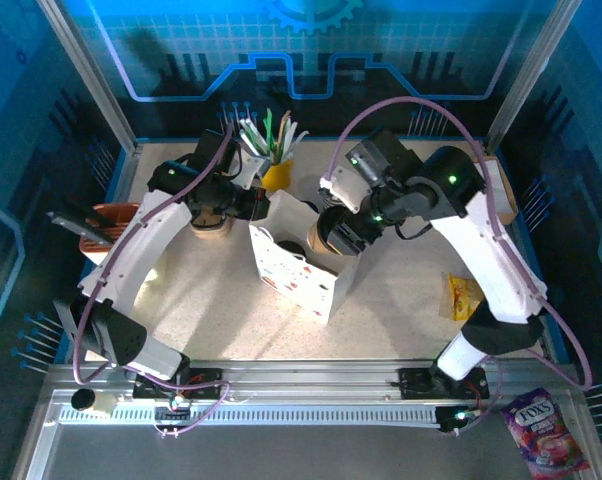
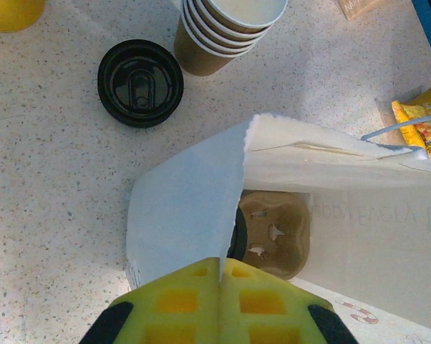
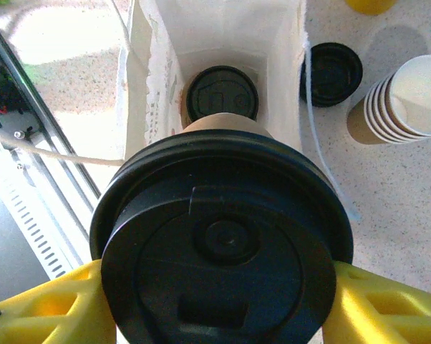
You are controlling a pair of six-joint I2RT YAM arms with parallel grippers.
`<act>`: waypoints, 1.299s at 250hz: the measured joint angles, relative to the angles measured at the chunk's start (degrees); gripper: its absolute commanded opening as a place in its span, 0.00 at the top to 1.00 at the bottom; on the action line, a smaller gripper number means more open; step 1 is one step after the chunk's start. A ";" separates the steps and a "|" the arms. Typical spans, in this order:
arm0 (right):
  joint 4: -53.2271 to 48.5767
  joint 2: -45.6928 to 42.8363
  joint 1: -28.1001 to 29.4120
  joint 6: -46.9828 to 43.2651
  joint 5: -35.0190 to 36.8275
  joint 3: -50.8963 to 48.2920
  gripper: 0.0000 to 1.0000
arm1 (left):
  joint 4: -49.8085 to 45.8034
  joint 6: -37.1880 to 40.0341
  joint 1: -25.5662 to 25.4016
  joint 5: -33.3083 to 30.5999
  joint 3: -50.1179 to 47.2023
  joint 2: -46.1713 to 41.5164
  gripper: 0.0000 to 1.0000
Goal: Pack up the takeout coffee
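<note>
Speckled pale worktop [image 2: 51, 179] carries it all. One small brown kraft-paper cup with a round black lid [image 3: 223, 244] is clamped in the right end effector [image 3: 219, 312], above the open white paper bag [image 3: 283, 43]. A second lidded kraft cup [image 3: 221, 93] sits inside, with a moulded brown cardboard carrier [image 2: 276, 233]. The left end effector [image 2: 220, 301] pinches the bag's rim, fully closed.

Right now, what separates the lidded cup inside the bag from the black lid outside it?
A side wall of the white bag stands between the bagged cup and the outside lid, clear in the right wrist view.
</note>
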 measured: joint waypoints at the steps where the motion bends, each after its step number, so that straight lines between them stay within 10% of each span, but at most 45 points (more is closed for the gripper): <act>1: 0.00 0.09 0.00 0.00 0.02 0.00 0.45 | 0.02 0.00 -0.02 0.00 0.00 0.00 0.98; 325: -0.20 11.54 0.76 -1.22 4.04 -4.79 0.48 | 3.61 0.02 0.00 0.00 -3.06 0.13 1.00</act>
